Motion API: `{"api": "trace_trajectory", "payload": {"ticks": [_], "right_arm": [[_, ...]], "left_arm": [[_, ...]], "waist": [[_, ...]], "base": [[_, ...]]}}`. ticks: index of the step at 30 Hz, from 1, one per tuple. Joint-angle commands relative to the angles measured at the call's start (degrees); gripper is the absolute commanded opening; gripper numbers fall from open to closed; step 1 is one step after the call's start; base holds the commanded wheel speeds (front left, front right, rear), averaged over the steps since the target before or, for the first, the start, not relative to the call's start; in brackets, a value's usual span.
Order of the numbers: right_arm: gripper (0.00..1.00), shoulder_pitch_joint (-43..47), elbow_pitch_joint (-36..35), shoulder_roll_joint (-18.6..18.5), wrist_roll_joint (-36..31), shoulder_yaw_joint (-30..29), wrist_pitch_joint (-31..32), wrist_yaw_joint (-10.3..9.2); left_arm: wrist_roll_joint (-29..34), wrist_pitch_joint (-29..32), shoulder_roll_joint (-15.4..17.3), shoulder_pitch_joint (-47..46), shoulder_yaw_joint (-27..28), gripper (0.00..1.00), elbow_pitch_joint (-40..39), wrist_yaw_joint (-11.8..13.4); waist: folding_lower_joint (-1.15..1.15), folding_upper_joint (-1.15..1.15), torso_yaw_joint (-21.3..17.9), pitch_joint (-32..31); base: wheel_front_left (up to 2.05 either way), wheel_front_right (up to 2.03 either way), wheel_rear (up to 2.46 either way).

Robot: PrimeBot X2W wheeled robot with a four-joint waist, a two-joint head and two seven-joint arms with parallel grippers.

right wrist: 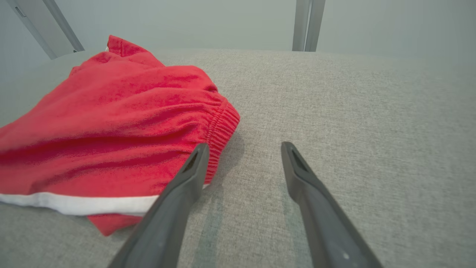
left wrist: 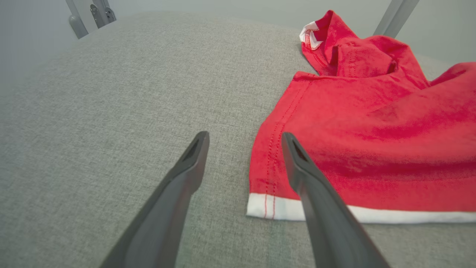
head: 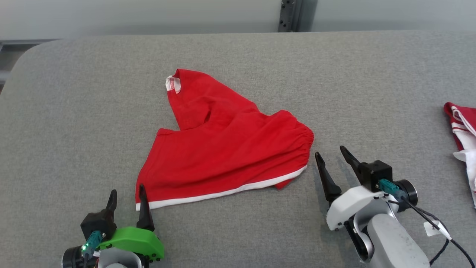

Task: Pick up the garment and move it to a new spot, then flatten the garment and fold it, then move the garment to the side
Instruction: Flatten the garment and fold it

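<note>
The left gripper (head: 127,190) sits low at the near left, fingers pointing away and spread wide with nothing between them. One finger (left wrist: 297,163) lies over the white-trimmed hem corner of the red shorts (head: 223,156); I can't tell if it touches. The right gripper (head: 329,150) angles in from the near right, jaws equally wide and empty, just beside the gathered waistband (right wrist: 223,126). The shorts lie crumpled mid-table on the grey fabric table (head: 74,111). Another red-and-white garment (head: 463,130) lies well apart at the right edge.
</note>
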Motion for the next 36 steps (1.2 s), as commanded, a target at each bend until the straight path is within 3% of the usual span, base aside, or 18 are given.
{"api": "trace_trajectory", "payload": {"ticks": [1,13,24,36], "right_arm": [[1.0,1.93,-1.07,-0.04,0.28,-0.87,-0.17,-0.03],[1.0,11.62,-9.03,0.02,0.25,-5.85,-0.17,-0.03],[1.0,14.57,-12.24,0.03,-0.67,-4.37,-0.17,-0.03],[1.0,14.26,-11.28,-0.03,1.72,-0.57,-0.17,-0.03]], "left_arm": [[0.46,0.04,0.28,1.42,0.69,1.0,0.17,-0.33],[2.8,0.05,0.28,6.94,5.06,1.0,0.54,-0.33],[6.21,0.05,0.28,9.91,6.26,1.0,-3.05,0.82],[7.11,0.05,0.28,9.57,5.84,1.0,-2.79,1.27]], "waist": [[0.0,0.0,-3.88,-3.83],[0.0,0.0,-7.44,-8.82],[0.0,0.0,-8.18,-10.26],[0.0,0.0,-7.01,-10.5]], "base": [[0.0,0.0,0.0],[0.0,0.0,0.0],[0.0,0.0,0.0],[0.0,0.0,0.0]]}}
